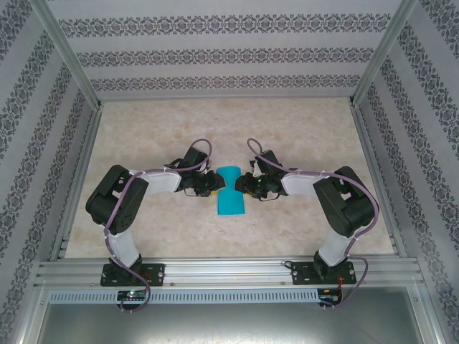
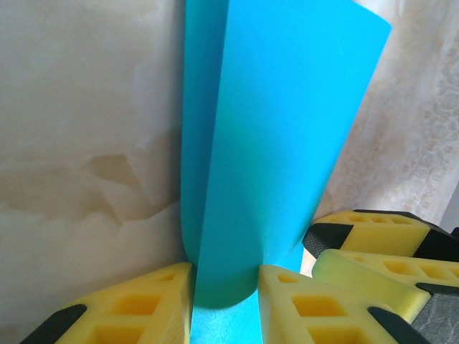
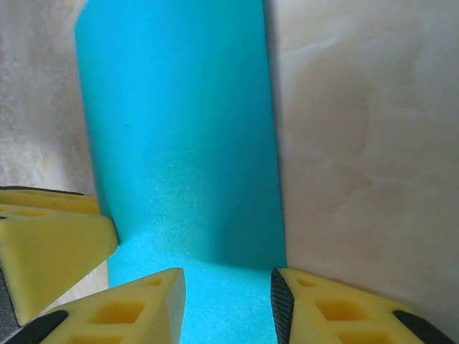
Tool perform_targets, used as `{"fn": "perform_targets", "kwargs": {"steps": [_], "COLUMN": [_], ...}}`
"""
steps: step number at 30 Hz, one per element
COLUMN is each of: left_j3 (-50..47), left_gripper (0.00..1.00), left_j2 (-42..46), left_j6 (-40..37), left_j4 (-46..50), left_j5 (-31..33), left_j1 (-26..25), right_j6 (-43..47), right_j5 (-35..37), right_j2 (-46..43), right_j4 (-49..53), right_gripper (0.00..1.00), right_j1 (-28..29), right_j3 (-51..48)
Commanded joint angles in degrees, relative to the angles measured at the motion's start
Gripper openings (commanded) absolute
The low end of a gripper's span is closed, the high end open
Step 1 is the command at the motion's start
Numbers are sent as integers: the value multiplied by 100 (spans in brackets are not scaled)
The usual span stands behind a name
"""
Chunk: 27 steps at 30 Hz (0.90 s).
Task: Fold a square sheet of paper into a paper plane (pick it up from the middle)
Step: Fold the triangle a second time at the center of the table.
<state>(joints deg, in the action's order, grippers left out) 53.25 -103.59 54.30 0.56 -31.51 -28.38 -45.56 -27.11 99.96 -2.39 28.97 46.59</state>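
The left gripper [image 1: 209,184] and the right gripper [image 1: 248,185] meet nose to nose at the middle of the table [image 1: 143,229], seen from above. The square sheet of paper [image 1: 231,204] sits between them. The teal sheet is narrow at its waist where they touch it, and wider at its near and far ends. Open tabletop lies all around, out to the metal frame rails [image 1: 229,271] and the patterned walls [image 1: 215,57]. The left wrist camera shows the left gripper's yellow fingers [image 2: 143,301] part-closed on a curled fold of the sheet. The fold touches both inner faces and rises as a tall curved flap with a free upper edge. The right gripper's fingers [image 2: 373,276] sit just beside it. The right wrist camera shows the sheet filling the gap between that gripper's fingers [image 3: 136,308]; whether they clamp it cannot be told. Pale marbled surface shows on either side.
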Motion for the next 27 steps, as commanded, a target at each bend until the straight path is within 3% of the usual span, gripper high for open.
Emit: {"fn": "perform_targets", "kwargs": {"steps": [1, 7, 13, 27], "left_j3": [-5, -60, 55, 141], "left_gripper": [30, 30, 31, 30], "left_j2": [23, 32, 122, 424], "left_j6": [87, 236, 156, 65], "left_j4": [-279, -617, -104, 65], "left_j5": [-86, -207, 28, 4], "left_j1": [43, 45, 51, 39], "right_j6": [-67, -67, -84, -80], "right_j5": [-64, -135, -109, -75], "right_j2": [86, 32, 23, -38], "right_j4": [8, -110, -112, -61], "right_gripper": [39, 39, 39, 39], "right_j1": [-41, -41, -52, -67], "right_j3": [-114, -115, -115, -142]}}
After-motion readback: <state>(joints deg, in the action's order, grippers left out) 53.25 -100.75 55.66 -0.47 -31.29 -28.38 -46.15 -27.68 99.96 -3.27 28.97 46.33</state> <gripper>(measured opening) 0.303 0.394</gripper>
